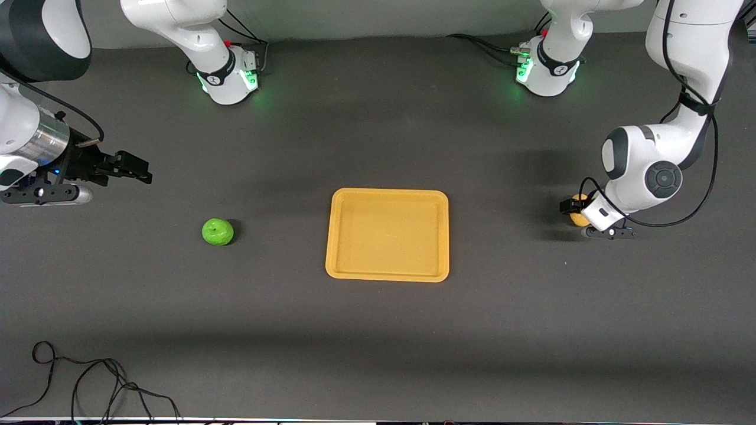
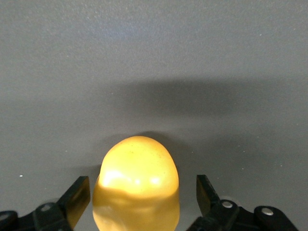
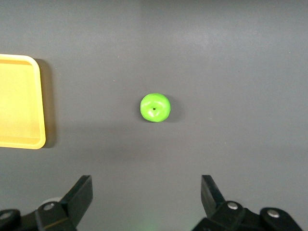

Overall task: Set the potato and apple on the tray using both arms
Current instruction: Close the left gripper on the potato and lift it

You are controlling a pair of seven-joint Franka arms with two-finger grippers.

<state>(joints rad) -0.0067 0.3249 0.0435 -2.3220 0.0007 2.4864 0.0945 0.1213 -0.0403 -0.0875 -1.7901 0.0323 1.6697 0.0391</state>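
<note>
Potato [image 2: 136,180], the glossy yellow oval near the bench's left-arm edge, sits between the left gripper's [image 2: 139,202] spread fingers; its smooth skin might squirt free. Right gripper [image 3: 147,202] hangs open over bare bench, well off the round green apple [image 1: 218,231].

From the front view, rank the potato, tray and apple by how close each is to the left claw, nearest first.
1. The potato: between the open fingers of the left claw, at the left arm's end of the table.
2. The tray: mid-table.
3. The apple: toward the right arm's end, where the right claw hangs open, away from it.
</note>
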